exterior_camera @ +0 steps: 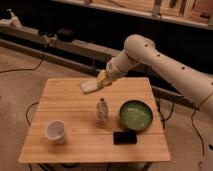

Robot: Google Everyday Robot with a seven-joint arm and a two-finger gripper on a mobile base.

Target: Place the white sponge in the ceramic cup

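Small flat off-white sponge (90, 86) gripped by the two-finger gripper (101, 80), held over the far side of the light wooden table (60, 100).

The gripper's fingers are closed on the sponge, which is held behind the small pale patterned bottle (101, 111) and slightly to its left. The plain white round ceramic cup (55, 131) is seen upright in front of the bottle and well to its left — apart from the sponge. A round green bowl (135, 115) is set just right of the bottle; a flat black rectangular object (124, 137) lies in front of it, to the right.

Arm (165, 62) angled down toward the table's (80, 142) far edge.
Its gripper (101, 80) hung well above the far part of the table, clamped on the white sponge (90, 86).
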